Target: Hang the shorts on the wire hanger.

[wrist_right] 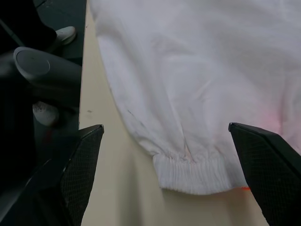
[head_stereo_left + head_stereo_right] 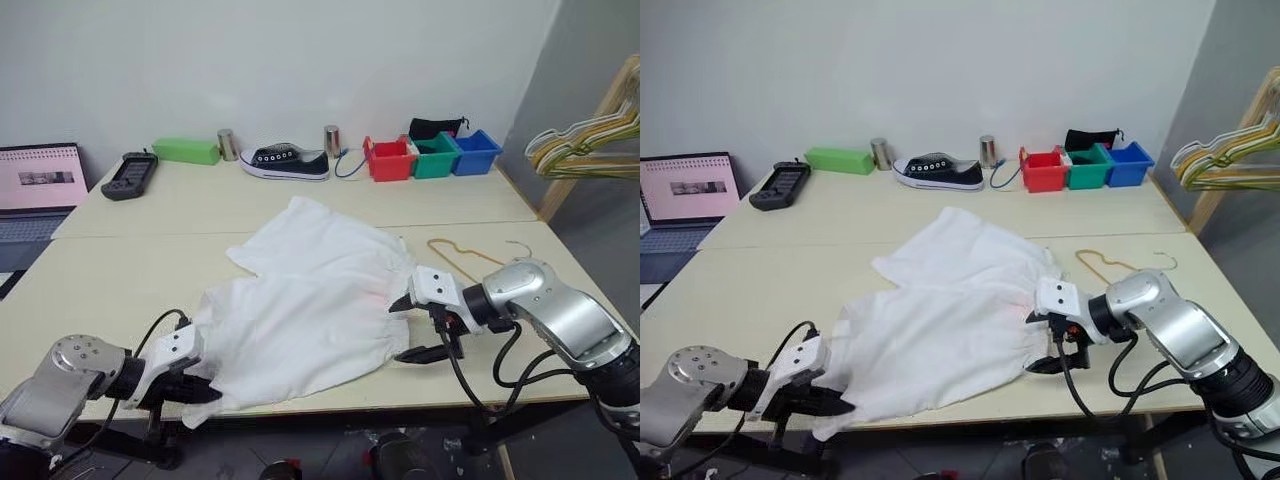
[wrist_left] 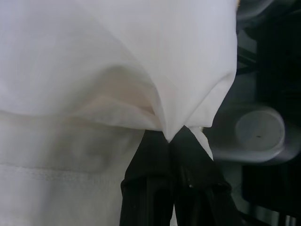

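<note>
Two pincers flank the shorts [image 2: 310, 300], spread on the bench [image 2: 120, 270]: your left pincer [image 2: 205, 393] is clamped on a hem corner, your right pincer [image 2: 412, 328] gapes by the waistband. Thin, limp cloth (it'll sag); grip the elastic. The wire hanger [image 2: 462, 252] lies just beyond.

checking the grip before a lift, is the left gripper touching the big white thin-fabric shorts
Touching. In the left wrist view the left gripper has its black fingers closed on a pinched fold of the white thin-fabric shorts.

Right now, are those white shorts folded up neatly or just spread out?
Spread out, rumpled. The shorts lie loosely across the table, creased, one corner pinched up in the left pincer at the near edge.
</note>
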You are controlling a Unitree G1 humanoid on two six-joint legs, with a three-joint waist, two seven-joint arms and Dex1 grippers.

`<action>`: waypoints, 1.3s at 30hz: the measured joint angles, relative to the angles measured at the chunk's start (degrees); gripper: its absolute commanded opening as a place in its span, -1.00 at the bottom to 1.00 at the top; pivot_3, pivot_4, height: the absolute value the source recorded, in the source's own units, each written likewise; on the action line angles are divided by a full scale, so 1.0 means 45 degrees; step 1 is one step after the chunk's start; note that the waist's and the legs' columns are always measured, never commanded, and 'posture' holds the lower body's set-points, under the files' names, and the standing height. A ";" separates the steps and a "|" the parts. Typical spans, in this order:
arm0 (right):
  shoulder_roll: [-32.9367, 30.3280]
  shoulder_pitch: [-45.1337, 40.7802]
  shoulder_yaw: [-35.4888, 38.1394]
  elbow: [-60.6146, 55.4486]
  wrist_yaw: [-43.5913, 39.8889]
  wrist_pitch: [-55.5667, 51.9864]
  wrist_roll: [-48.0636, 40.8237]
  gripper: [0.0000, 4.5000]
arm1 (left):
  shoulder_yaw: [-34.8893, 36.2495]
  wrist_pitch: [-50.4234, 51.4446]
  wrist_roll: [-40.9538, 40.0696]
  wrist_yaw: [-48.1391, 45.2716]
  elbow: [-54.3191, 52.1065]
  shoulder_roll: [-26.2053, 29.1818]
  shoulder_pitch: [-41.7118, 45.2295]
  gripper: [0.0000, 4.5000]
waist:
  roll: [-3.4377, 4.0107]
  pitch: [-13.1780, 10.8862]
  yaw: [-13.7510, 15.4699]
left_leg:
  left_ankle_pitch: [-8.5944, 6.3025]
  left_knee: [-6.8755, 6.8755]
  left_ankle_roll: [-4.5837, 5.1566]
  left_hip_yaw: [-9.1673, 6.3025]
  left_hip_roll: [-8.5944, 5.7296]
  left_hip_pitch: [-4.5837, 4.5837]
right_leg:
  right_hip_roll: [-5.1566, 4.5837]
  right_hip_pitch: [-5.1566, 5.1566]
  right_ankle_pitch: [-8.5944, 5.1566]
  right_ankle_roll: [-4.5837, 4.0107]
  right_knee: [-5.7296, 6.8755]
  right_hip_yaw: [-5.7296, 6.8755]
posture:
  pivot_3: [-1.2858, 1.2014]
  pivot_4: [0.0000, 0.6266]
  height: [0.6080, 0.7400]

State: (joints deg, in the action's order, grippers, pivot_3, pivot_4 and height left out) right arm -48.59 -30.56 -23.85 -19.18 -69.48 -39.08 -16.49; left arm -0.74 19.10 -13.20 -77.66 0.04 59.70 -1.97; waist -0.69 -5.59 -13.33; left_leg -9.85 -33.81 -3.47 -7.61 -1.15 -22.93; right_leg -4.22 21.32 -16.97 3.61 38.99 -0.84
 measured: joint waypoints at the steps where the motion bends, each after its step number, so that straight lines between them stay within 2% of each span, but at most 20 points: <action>1: -0.0030 0.0066 -0.0005 -0.0012 -0.0080 0.0069 0.0015 1.00 | -0.0016 -0.0304 0.0139 0.0074 0.0335 -0.0006 0.0197 -0.56 | 0.0001 0.0000 0.0034 | 0.0000 0.0000 0.0000 0.0005 -0.0001 0.0001 | -0.0001 0.0000 0.0000 0.0000 -0.0001 -0.0006 | -0.14 -0.90 1.00; 6: -0.0300 0.0206 -0.0279 0.0031 -0.0198 0.0935 0.0777 1.00 | -0.0051 -0.1205 0.0432 -0.0030 0.1454 0.0025 0.0750 -0.08 | 0.0007 -0.0005 0.0060 | -0.0001 0.0000 -0.0001 0.0014 -0.0001 0.0001 | -0.0006 0.0004 -0.0001 -0.0001 -0.0004 -0.0012 | -0.13 -0.88 1.00; 15: 0.0084 0.0201 -0.0944 0.1193 -0.0199 0.2493 0.2203 1.00 | 0.0290 -0.1255 0.0397 -0.0160 0.1339 0.0634 0.0738 0.81 | 0.0012 -0.0020 0.0167 | -0.0001 0.0001 -0.0001 0.0011 0.0000 -0.0003 | -0.0004 0.0005 -0.0001 -0.0002 -0.0004 -0.0010 | -0.11 -0.86 1.00; 16: 0.0161 0.0205 -0.1055 0.1335 -0.0239 0.2636 0.2371 1.00 | 0.0421 -0.1225 0.0391 -0.0158 0.1251 0.0785 0.0730 0.87 | 0.0012 -0.0021 0.0185 | -0.0001 0.0001 -0.0001 0.0011 0.0000 -0.0003 | -0.0003 0.0005 -0.0001 -0.0002 -0.0004 -0.0009 | -0.11 -0.86 1.00; 22: 0.0629 0.0293 -0.1631 0.2631 -0.0543 0.3786 0.3069 1.00 | 0.1768 -0.0094 -0.0567 -0.0649 0.0338 0.1778 0.0694 0.87 | 0.0018 -0.0043 0.0267 | -0.0001 0.0001 -0.0001 0.0016 -0.0001 -0.0002 | -0.0002 0.0002 -0.0002 -0.0002 -0.0004 -0.0009 | -0.08 -0.87 1.00; 25: 0.1037 0.0271 -0.1741 0.3103 -0.0587 0.3932 0.3374 0.80 | 0.2160 0.0424 -0.0898 -0.0578 -0.0614 0.1799 0.0451 0.89 | 0.0027 -0.0048 0.0326 | -0.0001 0.0001 -0.0001 0.0015 0.0000 -0.0001 | 0.0003 0.0000 -0.0002 -0.0001 -0.0002 -0.0010 | -0.08 -0.87 1.00; 33: 0.1401 0.0061 -0.1699 0.3824 -0.0635 0.4454 0.3855 -0.17 | 0.2265 0.1880 -0.1960 0.0030 -0.4210 0.1342 -0.0925 0.89 | 0.0020 -0.0050 0.0640 | -0.0001 0.0001 -0.0002 0.0011 0.0009 0.0002 | 0.0017 -0.0009 -0.0003 -0.0004 -0.0002 -0.0004 | -0.08 -0.86 1.00; 39: 0.0663 0.0691 -0.1602 0.2640 -0.1634 0.4430 0.3661 -0.81 | 0.2234 0.2153 -0.2111 0.0340 -0.4853 0.1278 -0.0963 0.89 | 0.0024 -0.0053 0.0919 | -0.0002 0.0001 -0.0003 0.0018 0.0009 0.0005 | 0.0019 -0.0014 -0.0014 -0.0022 -0.0005 -0.0006 | -0.09 -0.85 1.00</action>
State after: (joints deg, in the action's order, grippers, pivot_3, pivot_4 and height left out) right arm -45.61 -27.45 -31.05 -7.30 -76.83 -19.14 -0.01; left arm 9.31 28.79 -22.70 -76.13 -21.80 65.45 -6.31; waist -0.58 -5.83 -9.19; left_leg -9.86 -33.80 -3.49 -7.53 -1.11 -22.91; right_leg -4.13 21.26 -17.04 3.51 38.96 -0.87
